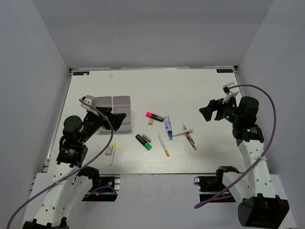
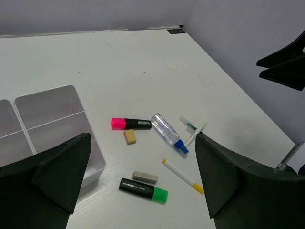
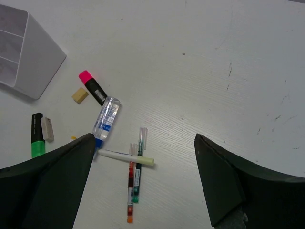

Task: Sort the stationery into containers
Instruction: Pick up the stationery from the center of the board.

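Note:
Two adjoining white containers (image 1: 121, 102) stand at the left and also show in the left wrist view (image 2: 57, 119). Stationery lies mid-table: a pink-ended highlighter (image 1: 154, 116), a beige eraser (image 1: 150, 121), a clear bottle with a blue cap (image 1: 167, 128), a green-ended highlighter (image 1: 143, 141) with a grey eraser (image 1: 147, 137) beside it, a white-yellow pen (image 1: 163, 146), a white pen (image 1: 182, 133) lying across a red pen (image 1: 190, 140). My left gripper (image 1: 116, 119) is open and empty, hovering at the containers' right edge. My right gripper (image 1: 206, 113) is open and empty, above the table right of the pens.
A thin yellow-white pen (image 1: 113, 153) and a small white eraser (image 1: 109, 150) lie near the front left, under my left arm. Grey walls close in the table on three sides. In the right wrist view a green pen (image 3: 138, 171) lies alongside the red one.

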You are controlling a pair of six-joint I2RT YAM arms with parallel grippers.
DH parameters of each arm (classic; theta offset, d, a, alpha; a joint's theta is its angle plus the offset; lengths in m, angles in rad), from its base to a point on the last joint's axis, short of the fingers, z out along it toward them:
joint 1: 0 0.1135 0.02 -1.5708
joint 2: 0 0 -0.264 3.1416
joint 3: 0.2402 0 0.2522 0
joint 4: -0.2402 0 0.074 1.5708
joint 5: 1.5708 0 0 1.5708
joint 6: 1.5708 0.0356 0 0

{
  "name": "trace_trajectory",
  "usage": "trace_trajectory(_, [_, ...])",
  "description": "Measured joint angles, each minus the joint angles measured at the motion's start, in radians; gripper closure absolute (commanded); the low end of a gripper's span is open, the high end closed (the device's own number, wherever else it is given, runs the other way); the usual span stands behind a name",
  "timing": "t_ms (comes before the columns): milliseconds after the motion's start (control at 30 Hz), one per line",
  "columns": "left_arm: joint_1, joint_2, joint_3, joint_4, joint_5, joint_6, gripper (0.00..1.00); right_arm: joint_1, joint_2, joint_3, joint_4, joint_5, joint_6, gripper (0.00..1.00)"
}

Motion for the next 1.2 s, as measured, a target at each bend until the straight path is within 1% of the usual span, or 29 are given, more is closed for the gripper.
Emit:
trace_trajectory(100, [0.0, 0.005, 0.0, 0.0, 0.01, -0.002, 0.0, 0.0, -0.004, 0.0, -0.003, -0.003, -0.007, 0.1])
trace_trajectory(200, [0.0, 0.016, -0.001, 0.0, 0.022, -0.003, 0.06, 0.0, -0.014, 0.0, -0.009, -0.013, -0.035, 0.1])
trace_trajectory(233, [0.0, 0.019, -0.001, 0.0, 0.024, -0.004, 0.09, 0.0, -0.018, 0.0, -0.015, -0.019, -0.053, 0.1])
trace_trajectory(267, [0.0, 0.023, -0.001, 0.0, 0.024, -0.004, 0.18, 0.0, -0.023, 0.0, -0.03, -0.037, -0.082, 0.1])
trace_trajectory(300, [0.0, 0.026, -0.001, 0.0, 0.025, -0.007, 0.23, 0.0, -0.026, 0.0, -0.04, -0.047, -0.095, 0.1])
trace_trajectory(367, [0.0, 0.034, -0.001, 0.0, 0.027, -0.014, 0.41, 0.003, -0.029, 0.0, -0.067, -0.078, -0.156, 0.1])
trace_trajectory(400, [0.0, 0.038, -0.001, -0.001, 0.027, -0.016, 0.6, 0.003, -0.029, 0.0, -0.082, -0.091, -0.186, 0.1])
trace_trajectory(467, [0.0, 0.05, -0.001, -0.007, 0.024, -0.008, 0.78, 0.005, -0.024, 0.005, -0.128, -0.109, -0.246, 0.1])
trace_trajectory(533, [-0.003, 0.063, 0.003, -0.037, -0.005, -0.017, 0.77, 0.006, -0.013, 0.018, -0.179, -0.113, -0.297, 0.1])
trace_trajectory(567, [-0.006, 0.072, 0.007, -0.061, -0.025, -0.014, 0.71, 0.007, -0.006, 0.026, -0.198, -0.114, -0.322, 0.1])
trace_trajectory(667, [-0.009, 0.111, 0.032, -0.146, -0.085, -0.01, 0.63, 0.01, 0.006, 0.041, -0.246, -0.117, -0.391, 0.1])
trace_trajectory(700, [-0.011, 0.13, 0.043, -0.179, -0.1, -0.01, 0.57, 0.011, 0.007, 0.043, -0.258, -0.117, -0.406, 0.1])
trace_trajectory(733, [-0.013, 0.148, 0.052, -0.208, -0.114, -0.008, 0.44, 0.013, 0.006, 0.043, -0.265, -0.116, -0.42, 0.1])
trace_trajectory(767, [-0.014, 0.165, 0.059, -0.237, -0.123, -0.003, 0.42, 0.016, 0.006, 0.043, -0.269, -0.116, -0.427, 0.1])
trace_trajectory(800, [-0.015, 0.18, 0.062, -0.264, -0.129, -0.005, 0.4, 0.018, 0.006, 0.043, -0.271, -0.115, -0.433, 0.31])
trace_trajectory(867, [-0.016, 0.207, 0.064, -0.316, -0.143, -0.015, 0.37, 0.024, 0.002, 0.043, -0.276, -0.114, -0.45, 0.65])
trace_trajectory(900, [-0.016, 0.219, 0.064, -0.339, -0.15, -0.021, 0.37, 0.025, -0.004, 0.043, -0.279, -0.115, -0.455, 0.8])
trace_trajectory(933, [-0.016, 0.229, 0.064, -0.358, -0.155, -0.028, 0.36, 0.028, -0.01, 0.043, -0.281, -0.116, -0.455, 0.9])
trace_trajectory(967, [-0.016, 0.238, 0.064, -0.378, -0.163, -0.035, 0.36, 0.03, -0.014, 0.043, -0.282, -0.119, -0.455, 0.85])
trace_trajectory(1000, [-0.016, 0.247, 0.067, -0.4, -0.173, -0.044, 0.36, 0.03, -0.017, 0.043, -0.282, -0.122, -0.456, 0.73])
trace_trajectory(1033, [-0.016, 0.257, 0.073, -0.422, -0.182, -0.05, 0.36, 0.031, -0.018, 0.043, -0.282, -0.125, -0.455, 0.58])
trace_trajectory(1167, [-0.016, 0.292, 0.105, -0.499, -0.225, -0.098, 0.36, 0.033, -0.014, 0.043, -0.272, -0.139, -0.468, 0.5])
trace_trajectory(1200, [-0.016, 0.295, 0.108, -0.516, -0.239, -0.108, 0.36, 0.033, -0.012, 0.043, -0.268, -0.144, -0.47, 0.5])
